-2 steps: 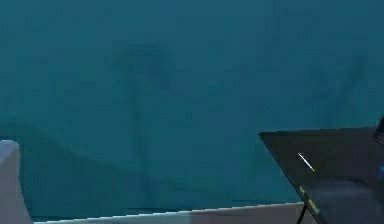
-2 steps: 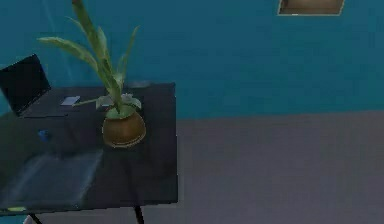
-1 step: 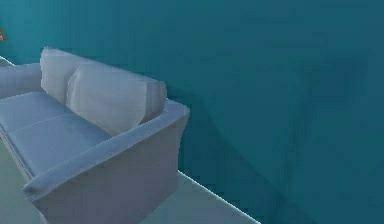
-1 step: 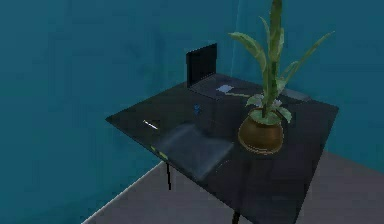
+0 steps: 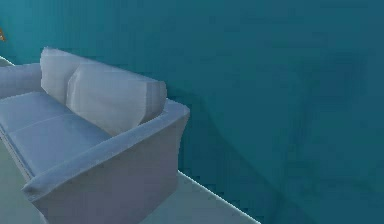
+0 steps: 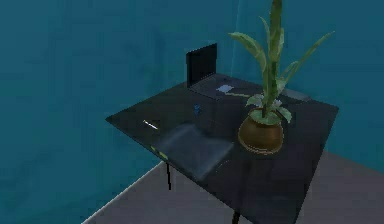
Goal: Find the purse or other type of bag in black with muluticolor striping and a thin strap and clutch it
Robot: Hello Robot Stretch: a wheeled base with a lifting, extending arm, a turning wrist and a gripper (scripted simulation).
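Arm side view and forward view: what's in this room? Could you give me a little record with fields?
Seating: grey sofa with two back cushions
Wall behind sofa: teal wall
Furniture to the side: dark table, open dark laptop at its far edge
On the table: potted plant, small blue thing, thin white thing, flat grey thing

In the forward view, a sofa point(image 5: 80, 130) stands at the left, its back against the wall point(image 5: 280, 90). In the arm side view, a table point(image 6: 215, 122) stands near a wall, an open laptop on it. On the table, a potted plant point(image 6: 262, 128) stands at the right and a flat slab point(image 6: 195, 148) lies at the near edge.
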